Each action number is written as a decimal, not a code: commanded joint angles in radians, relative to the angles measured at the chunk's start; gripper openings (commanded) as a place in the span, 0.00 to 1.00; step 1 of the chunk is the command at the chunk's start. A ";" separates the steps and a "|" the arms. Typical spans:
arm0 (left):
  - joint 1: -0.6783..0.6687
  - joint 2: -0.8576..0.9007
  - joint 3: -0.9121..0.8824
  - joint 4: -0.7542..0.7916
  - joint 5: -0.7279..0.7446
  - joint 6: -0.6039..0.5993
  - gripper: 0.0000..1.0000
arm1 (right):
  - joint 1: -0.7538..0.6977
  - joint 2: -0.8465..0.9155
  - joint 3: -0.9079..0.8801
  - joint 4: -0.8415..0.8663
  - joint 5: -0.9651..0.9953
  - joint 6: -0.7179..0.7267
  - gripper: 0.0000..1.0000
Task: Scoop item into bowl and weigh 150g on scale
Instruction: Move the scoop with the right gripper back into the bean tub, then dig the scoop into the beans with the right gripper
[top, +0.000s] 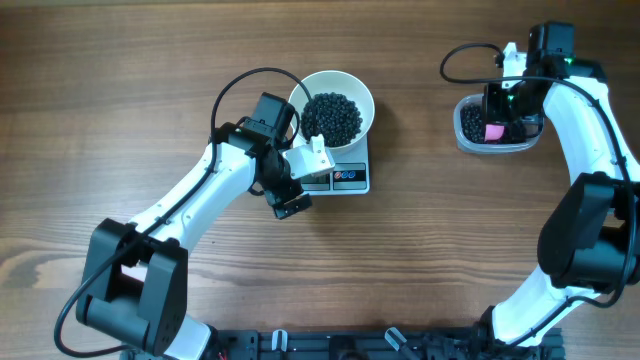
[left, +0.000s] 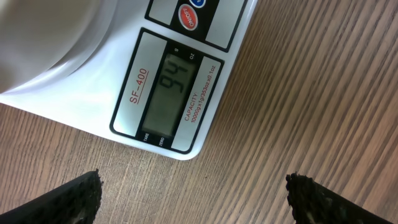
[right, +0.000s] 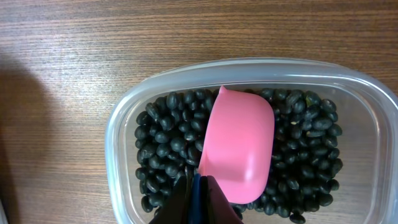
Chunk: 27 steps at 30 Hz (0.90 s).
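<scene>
The white bowl (top: 335, 105) stands on the scale (top: 345, 178) and holds a heap of black pellets (top: 332, 117), the item. My left gripper (top: 292, 203) hovers just in front of the scale's left corner, open and empty. In the left wrist view the scale (left: 165, 93) shows 94 on its display, with the bowl (left: 50, 37) above it and the gripper (left: 196, 190) spread wide over bare wood. My right gripper (right: 196, 196) is shut on the blue handle of a pink scoop (right: 239, 149). The scoop lies over more pellets (right: 168, 137) in a clear tub (right: 118, 124); no pellets show on its pink surface.
The clear tub (top: 465, 135) sits at the far right with the right arm over it. A black cable (top: 240, 85) loops left of the bowl. Bare wooden table (top: 420, 260) lies between the two arms. The arm bases stand at the front edge.
</scene>
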<state>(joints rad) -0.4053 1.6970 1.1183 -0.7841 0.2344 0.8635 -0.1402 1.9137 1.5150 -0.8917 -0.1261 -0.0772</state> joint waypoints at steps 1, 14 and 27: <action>0.003 0.008 -0.004 0.000 0.019 0.019 1.00 | 0.014 0.030 -0.003 0.003 -0.098 0.032 0.04; 0.003 0.008 -0.004 0.000 0.019 0.019 1.00 | 0.005 0.031 -0.003 0.014 0.082 -0.020 0.04; 0.003 0.008 -0.004 0.000 0.019 0.019 1.00 | 0.005 0.031 -0.003 0.014 -0.213 0.054 0.04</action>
<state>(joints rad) -0.4053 1.6970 1.1183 -0.7841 0.2344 0.8635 -0.1524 1.9179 1.5135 -0.8860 -0.1932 -0.0448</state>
